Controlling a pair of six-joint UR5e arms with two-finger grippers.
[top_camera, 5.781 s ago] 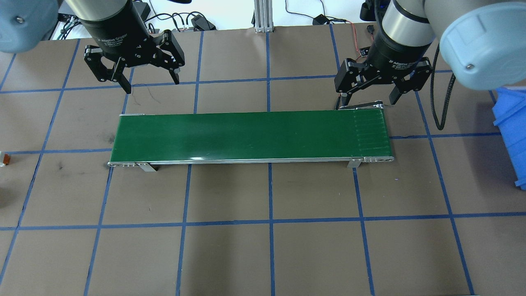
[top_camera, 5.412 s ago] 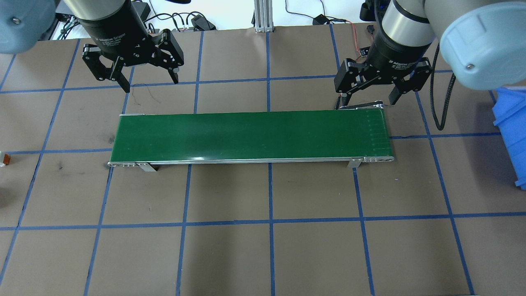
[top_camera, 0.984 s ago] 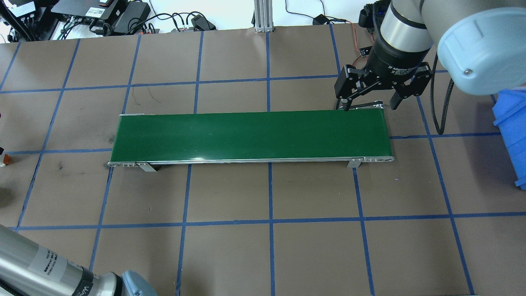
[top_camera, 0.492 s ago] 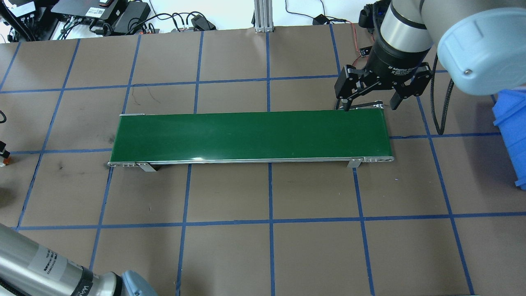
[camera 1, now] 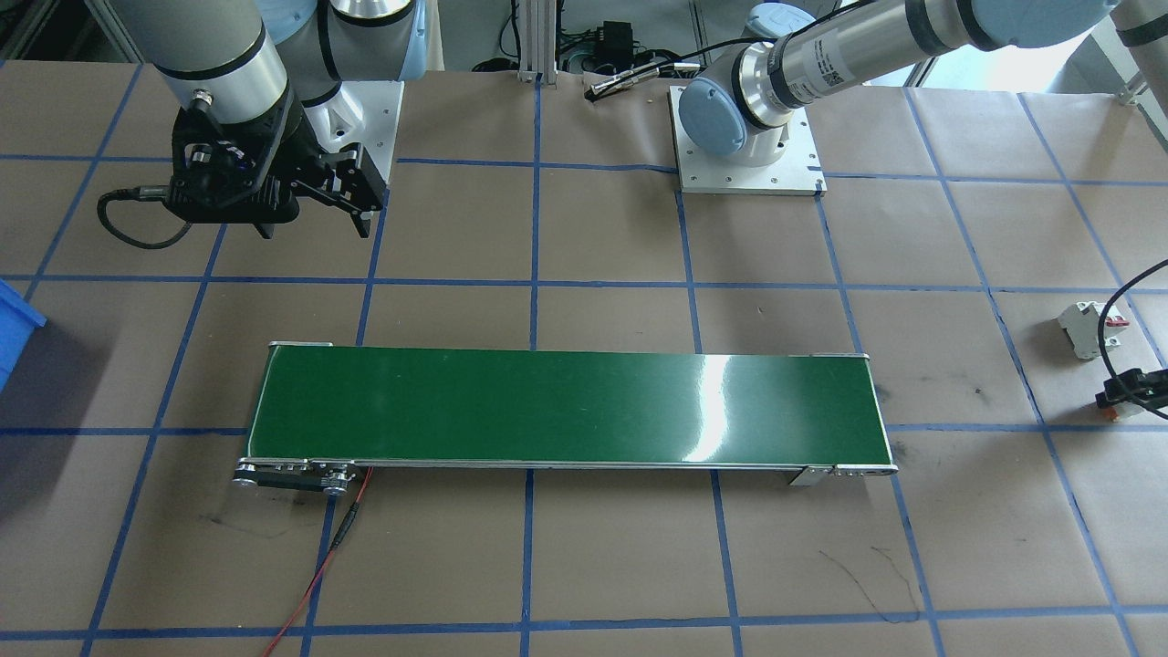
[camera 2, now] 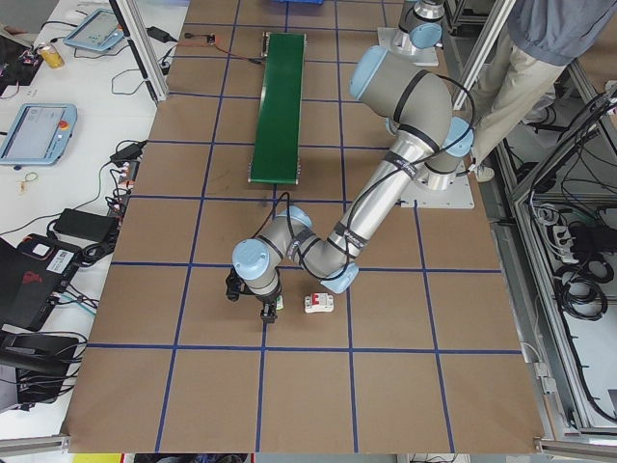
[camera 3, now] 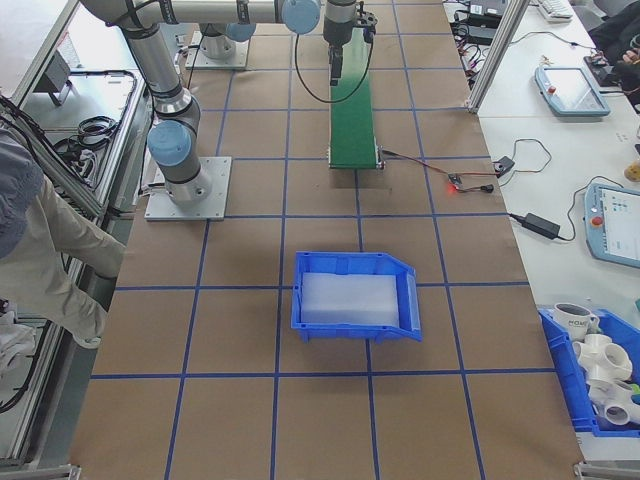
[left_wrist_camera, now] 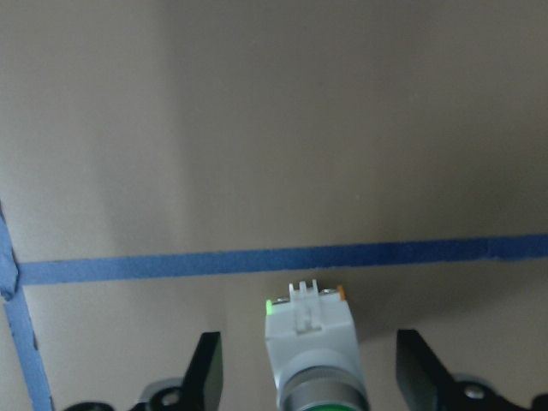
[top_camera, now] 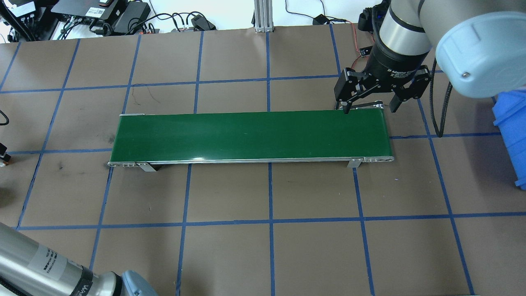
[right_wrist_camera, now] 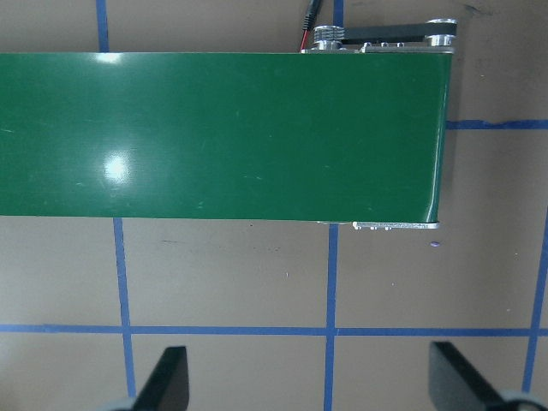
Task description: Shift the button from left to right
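The button (left_wrist_camera: 310,334) lies on the brown table near a blue tape line; its white body, green cap and an orange corner show in the left wrist view. My left gripper (left_wrist_camera: 312,381) is open, one finger on each side of the button with a gap on both sides. It sits at the table's left end (camera 1: 1131,391), low over the button (camera 2: 277,307). My right gripper (top_camera: 370,107) hangs open and empty over the far right end of the green conveyor belt (top_camera: 250,135).
A white circuit breaker (camera 1: 1081,328) with red toggles lies close beside the left gripper (camera 2: 318,304). A blue bin (camera 3: 355,295) stands on the table's right end. A person stands by the robot's base (camera 2: 540,58). Cables run along the far edge.
The left arm has left the belt's far left corner and swung out to the table's left end. In the last second its gripper edged down over the button. The right gripper shifted slightly.
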